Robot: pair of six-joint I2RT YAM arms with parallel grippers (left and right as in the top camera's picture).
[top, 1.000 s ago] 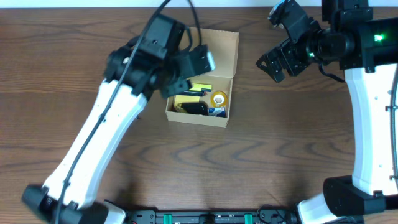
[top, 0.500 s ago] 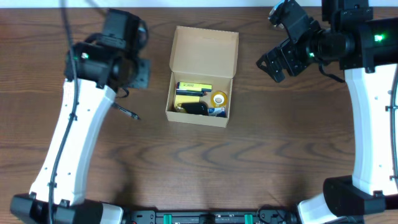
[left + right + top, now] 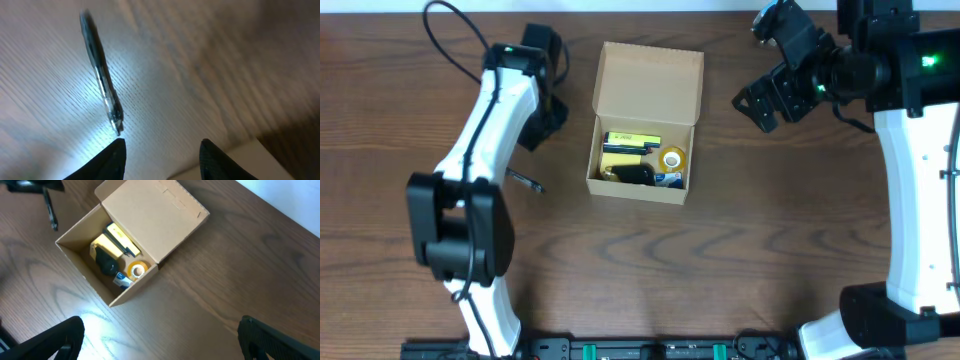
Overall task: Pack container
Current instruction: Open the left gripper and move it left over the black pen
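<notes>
**Left gripper** (image 3: 162, 156): The two fingertips stand apart with nothing between them, so the gripper is released and empty. In the left wrist view, bare table shows in the gap. A pen (image 3: 101, 82) lies ahead of the fingers. Its near tip is just beside the left-hand fingertip and not touching it. The view is blurred, but the fingers are still clear above the table.

**Right gripper** (image 3: 165, 350): The fingers are spread wide and hold nothing. In the overhead view it hangs to the right of the container, well apart from it.

**Container** (image 3: 635, 190): The cardboard box sits at the table's middle-rear with its flap lid folded back, open. Inside are:
- a yellow pad (image 3: 620, 160)
- a tape roll (image 3: 672, 158)
- a black item (image 3: 638, 175)
- a small blue-and-white item, too small to identify

**Pen, overhead view** (image 3: 525, 181): It lies flat on the table to the left of the container, near it but outside.

**Step in hand**: This is judged to be the approach to the pen, the only loose item visible.

**Next move**:
1. Bring the left gripper (image 3: 548, 118) over the pen's barrel.
2. Turn the wrist so the fingers straddle the barrel crosswise.
3. Descend to the table and close.
4. Carry the pen to the container's open compartment.

The lid is not yet shut.
</notes>
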